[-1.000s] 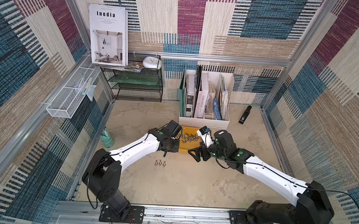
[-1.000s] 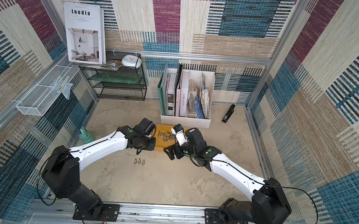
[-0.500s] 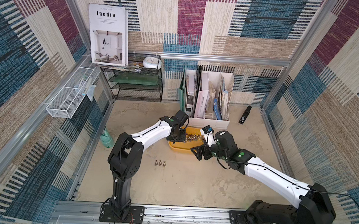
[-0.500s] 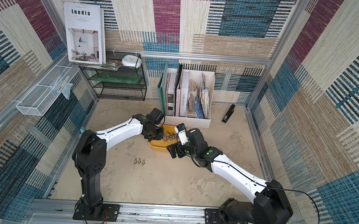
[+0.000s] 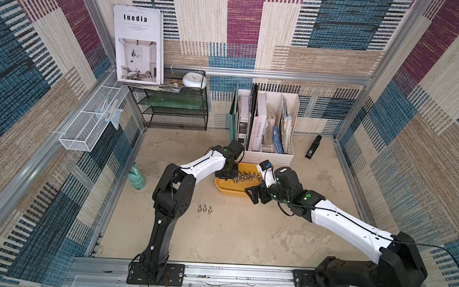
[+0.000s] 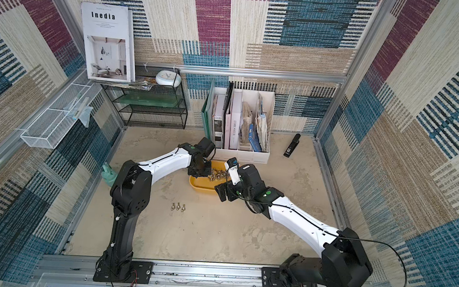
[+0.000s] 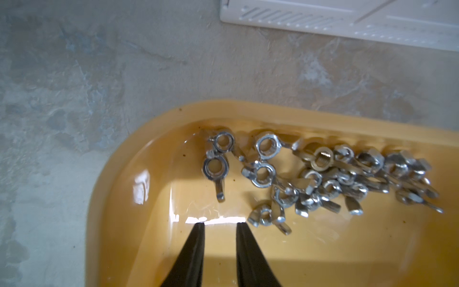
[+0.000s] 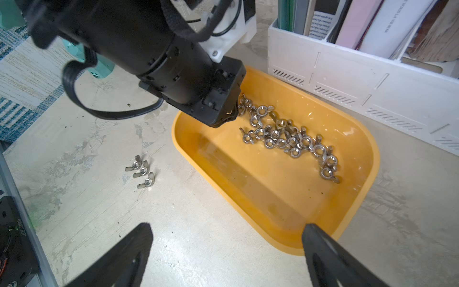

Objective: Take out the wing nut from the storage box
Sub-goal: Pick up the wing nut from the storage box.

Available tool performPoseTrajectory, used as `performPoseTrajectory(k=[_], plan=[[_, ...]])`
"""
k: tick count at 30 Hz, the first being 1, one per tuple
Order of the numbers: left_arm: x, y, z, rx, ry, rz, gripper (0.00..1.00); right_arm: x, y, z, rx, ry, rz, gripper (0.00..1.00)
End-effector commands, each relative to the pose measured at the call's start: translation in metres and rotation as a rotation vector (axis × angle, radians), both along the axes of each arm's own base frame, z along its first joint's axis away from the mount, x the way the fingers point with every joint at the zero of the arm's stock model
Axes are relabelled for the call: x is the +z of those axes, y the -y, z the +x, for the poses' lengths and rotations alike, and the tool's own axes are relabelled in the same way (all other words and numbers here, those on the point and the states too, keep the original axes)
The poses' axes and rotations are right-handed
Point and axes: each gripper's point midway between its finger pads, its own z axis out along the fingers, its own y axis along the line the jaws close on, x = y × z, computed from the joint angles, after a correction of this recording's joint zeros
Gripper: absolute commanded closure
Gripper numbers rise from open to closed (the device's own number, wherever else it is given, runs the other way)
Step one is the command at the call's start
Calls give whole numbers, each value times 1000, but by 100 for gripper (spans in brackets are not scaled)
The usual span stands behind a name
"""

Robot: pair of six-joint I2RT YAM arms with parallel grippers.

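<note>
Mottled beige desk point(image 5: 243, 235) between carpet-patterned walls point(image 5: 243, 24). Three wing nuts point(image 5: 205, 209) already out in a row, apart from the yellow storage box point(image 5: 227, 191); heap point(image 7: 323, 174) left inside. Left tool point(image 7: 219, 223) narrowly parted, empty, above the box floor beside the heap. Right tool point(image 8: 227, 225) spread wide, empty, at the box's rim.

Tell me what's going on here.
The left gripper hangs over the yellow storage box. Its jaws are a little apart and empty, with the tips just short of the pile of wing nuts. The right gripper waits wide open at the box's near edge, holding nothing. Three wing nuts lie in a row on the table outside the box.
</note>
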Motion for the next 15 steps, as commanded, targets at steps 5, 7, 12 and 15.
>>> performPoseTrajectory(k=[5, 7, 12, 15], plan=[[-7, -7, 8, 10, 0, 28, 73, 1, 0, 5, -6, 6, -5, 1], [-8, -5, 10, 7, 0, 25, 73, 1, 1, 6, -7, 6, -5, 1], [-10, -3, 13, -1, -2, 20, 73, 0, 1, 8, -5, 3, -5, 1], [-12, -2, 14, -3, -2, 23, 73, -1, 1, 8, -4, 1, -5, 1]])
